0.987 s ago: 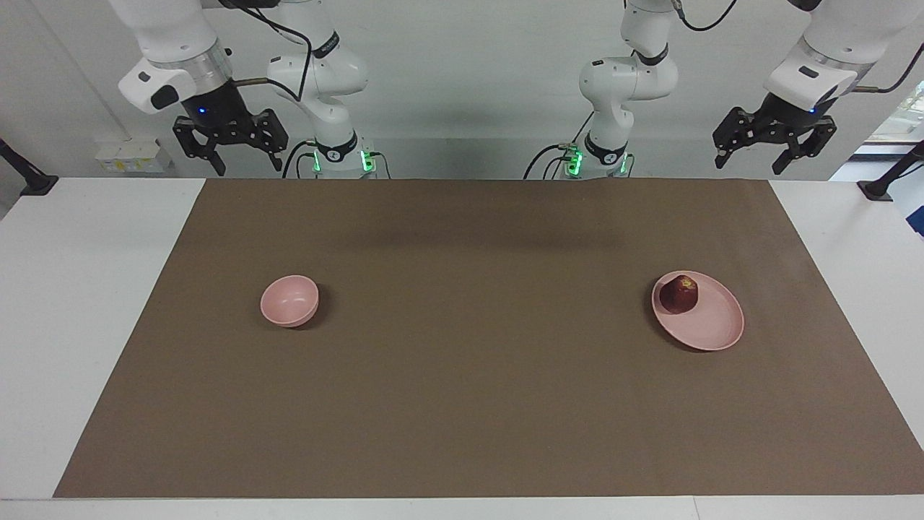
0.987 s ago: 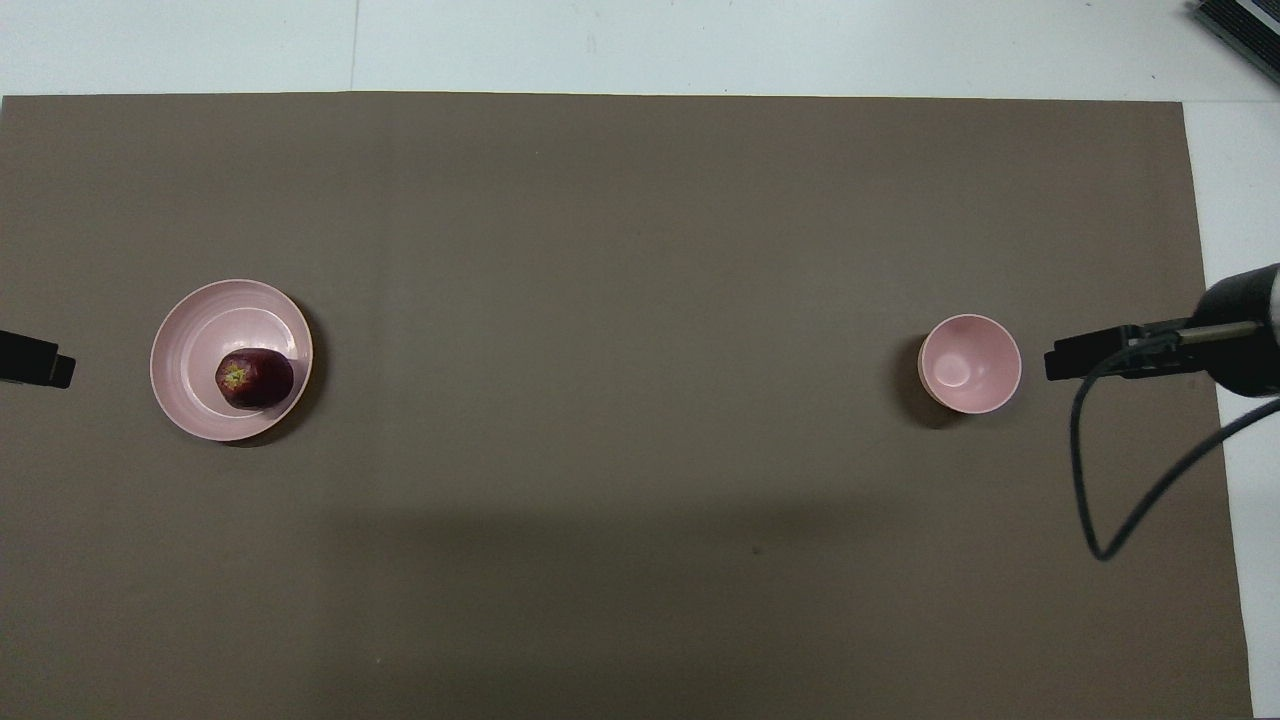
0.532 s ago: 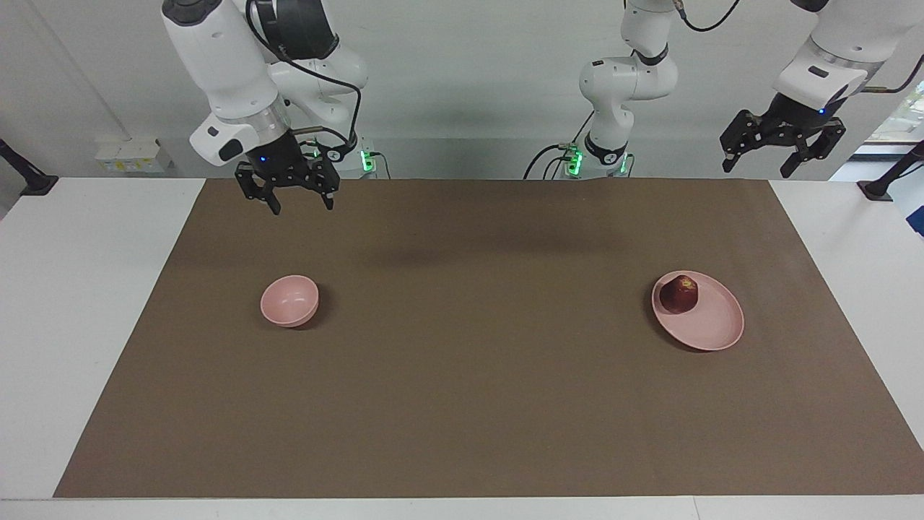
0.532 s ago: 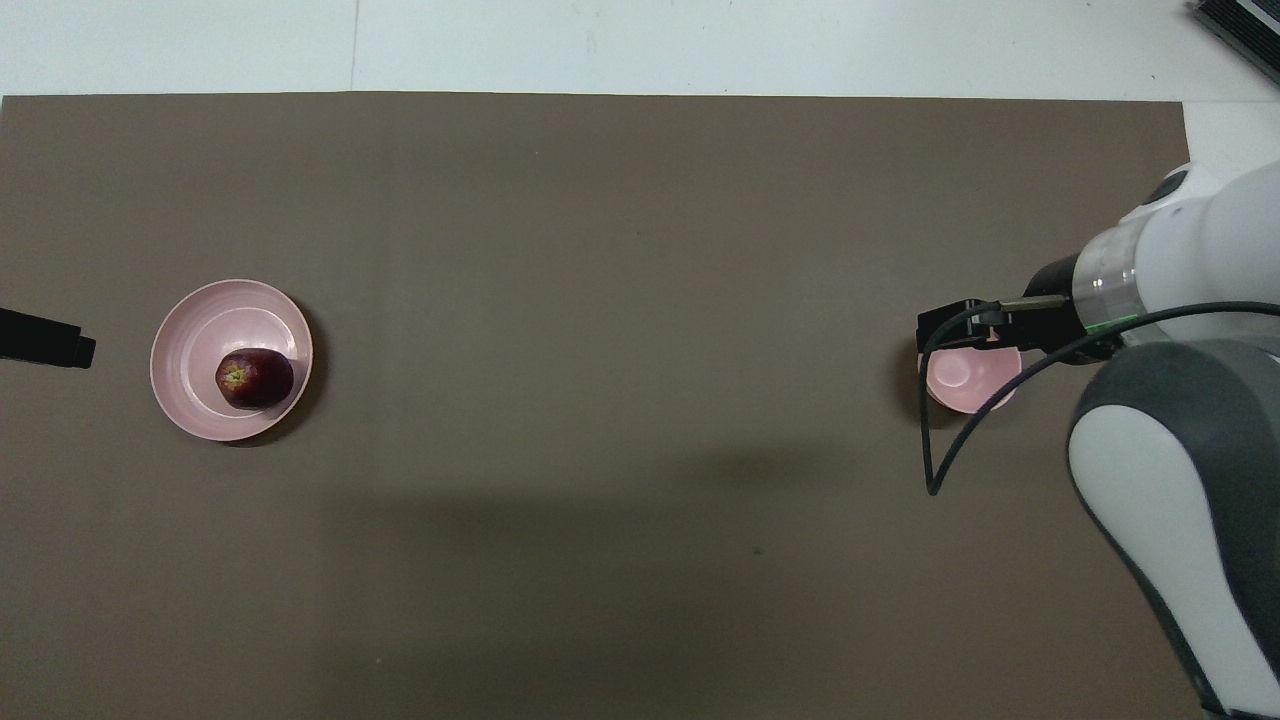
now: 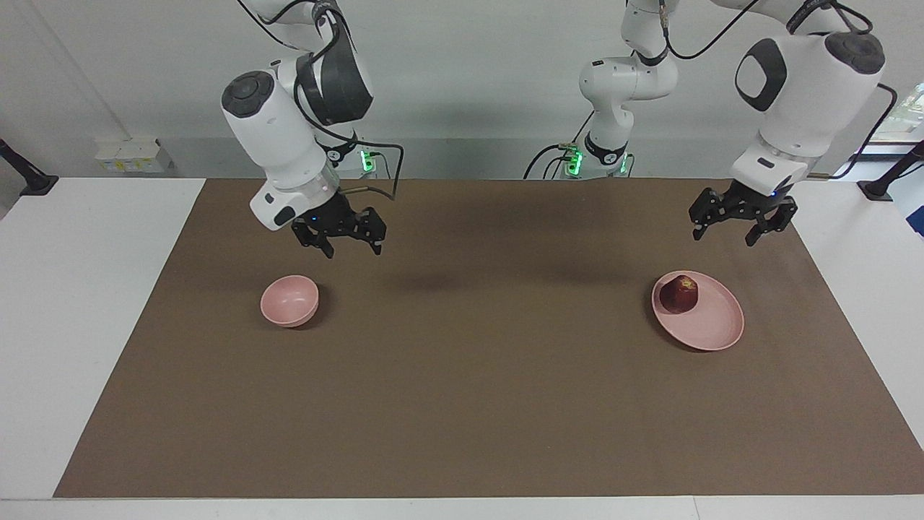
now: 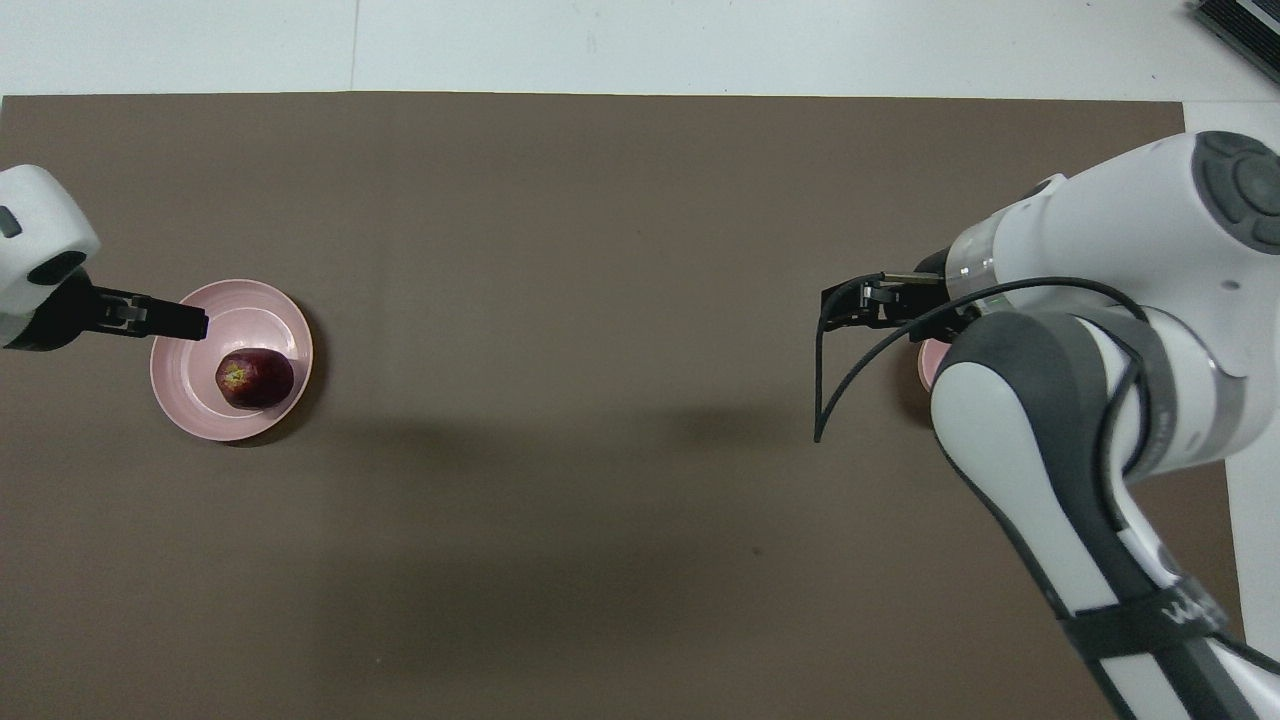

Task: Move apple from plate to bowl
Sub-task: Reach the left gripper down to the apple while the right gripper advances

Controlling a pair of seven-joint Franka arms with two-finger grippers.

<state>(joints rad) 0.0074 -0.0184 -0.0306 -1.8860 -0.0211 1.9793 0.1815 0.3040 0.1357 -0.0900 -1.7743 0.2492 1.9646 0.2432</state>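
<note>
The dark red apple (image 5: 679, 294) (image 6: 255, 378) lies on the pale pink plate (image 5: 711, 328) (image 6: 195, 405) toward the left arm's end of the table. My left gripper (image 5: 723, 237) (image 6: 172, 320) hangs open and empty in the air over the plate's rim, clear of the apple. The small pink bowl (image 5: 289, 300) stands empty toward the right arm's end. In the overhead view the right arm covers all but a sliver of the bowl (image 6: 927, 362). My right gripper (image 5: 354, 251) (image 6: 850, 305) is open and empty, raised over the mat beside the bowl.
A brown mat (image 5: 476, 375) covers most of the white table (image 5: 79, 303). A black cable (image 6: 830, 390) loops down from the right wrist above the mat. Both arm bases (image 5: 606, 155) stand at the table's robot end.
Both arms have swung in and down over the mat. The right gripper crossed above the bowl toward the table's middle. The left gripper came over the plate's rim. Apple, plate and bowl have not moved.
</note>
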